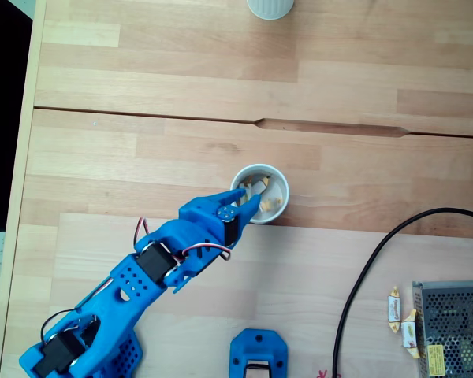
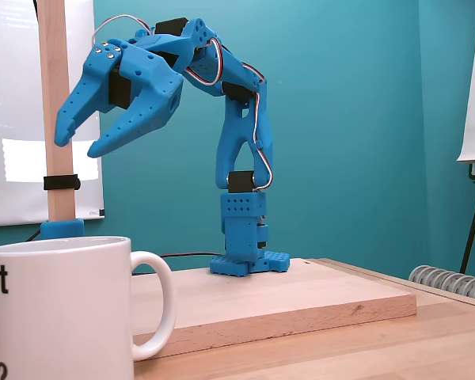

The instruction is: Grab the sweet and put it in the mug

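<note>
The white mug stands mid-table in a fixed view from above, with several wrapped sweets lying inside it. My blue gripper hangs over the mug's left rim. The fixed view from the side shows the mug in the near left foreground, handle to the right. There the gripper hovers well above it, nearly closed. Two more sweets lie on the table at the lower right.
A metal mesh box sits at the lower right corner, and a black cable curves past it. A ribbed white cup stands at the top edge. A blue part sits at the bottom edge.
</note>
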Action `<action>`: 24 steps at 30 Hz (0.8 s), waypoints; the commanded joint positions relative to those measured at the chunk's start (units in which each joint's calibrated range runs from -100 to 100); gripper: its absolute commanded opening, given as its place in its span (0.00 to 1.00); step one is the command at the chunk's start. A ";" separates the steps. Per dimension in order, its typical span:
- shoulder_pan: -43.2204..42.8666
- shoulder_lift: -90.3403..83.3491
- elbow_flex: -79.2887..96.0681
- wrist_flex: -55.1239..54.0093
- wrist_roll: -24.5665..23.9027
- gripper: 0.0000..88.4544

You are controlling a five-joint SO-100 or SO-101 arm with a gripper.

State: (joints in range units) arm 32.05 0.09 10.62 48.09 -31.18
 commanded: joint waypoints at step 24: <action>-5.18 -22.98 10.96 0.22 2.49 0.03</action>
State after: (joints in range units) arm 29.62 -13.71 17.62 48.09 -30.84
